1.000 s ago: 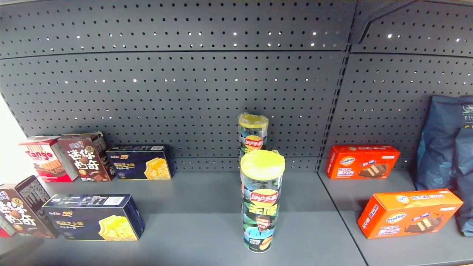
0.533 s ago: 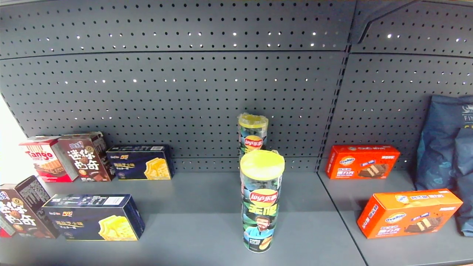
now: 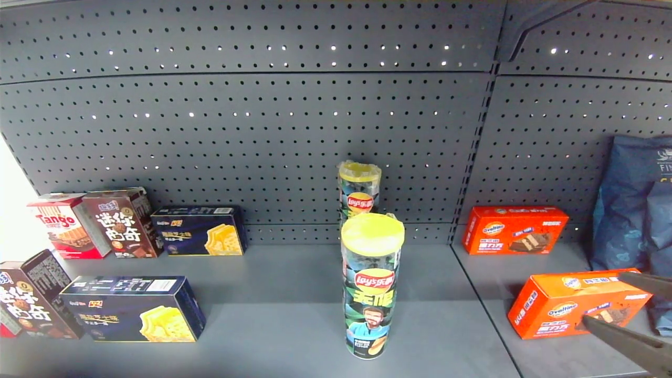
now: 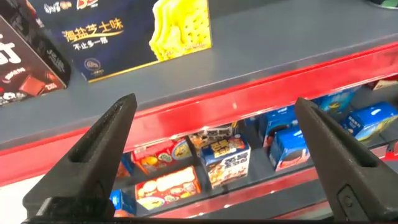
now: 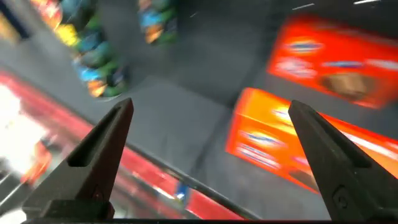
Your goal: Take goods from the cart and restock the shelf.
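My right pincer (image 3: 601,297) stands wide with nothing between its jaws. It is poised just over the front orange box (image 3: 556,304), at three o'clock from the front chip can (image 3: 371,286), which I take as the centre of my dial. My left pincer (image 4: 214,102) is spread wide and empty too. It sits low before the red front edge of the shelf (image 3: 273,325), with the front navy box (image 4: 137,31) lying on the board beyond it, at nine o'clock from the can.

With both pincers bare and the goods standing in their rows, I judge I am between items and the fetch step is in hand. The next move calls for drawing the right pincer clear without brushing the orange box. Then I turn to the cart, close on one item, and bring it to the row of its own kind.

My count on the shelf:
- **Chip cans:** two, with the rear chip can (image 3: 359,191) at twelve.
- **Orange boxes:** two, with the rear orange box (image 3: 514,229) at two.
- **Navy boxes:** two, with the rear navy box (image 3: 202,231) at ten.
- **Brown boxes:** two, with the rear brown box (image 3: 122,223) at ten and the front brown box (image 3: 31,302) at nine.
- **Red wafer box:** one (image 3: 63,226), at ten.
- **Blue bags:** two, the rear blue bag (image 3: 625,205) and the near blue bag (image 3: 662,252), toward three.
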